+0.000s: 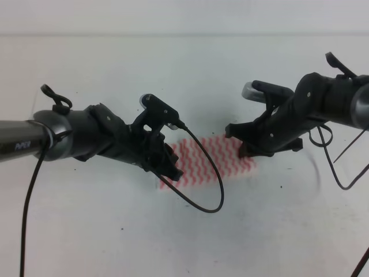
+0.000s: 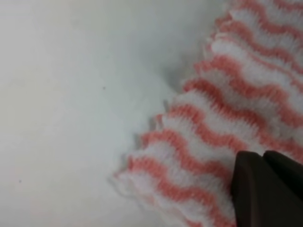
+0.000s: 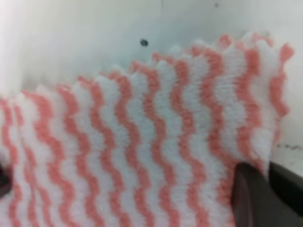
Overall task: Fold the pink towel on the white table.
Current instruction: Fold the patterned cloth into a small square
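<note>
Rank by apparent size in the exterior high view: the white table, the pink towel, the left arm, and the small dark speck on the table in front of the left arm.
1. White table, fills the view.
2. Left arm, though nearer the camera.
3. Pink towel, partly hidden.
4. Dark speck.

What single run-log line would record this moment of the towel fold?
stage: grasping | left gripper: at towel's left end | right gripper: at right end | pink towel: flat, unfolded | white table
</note>
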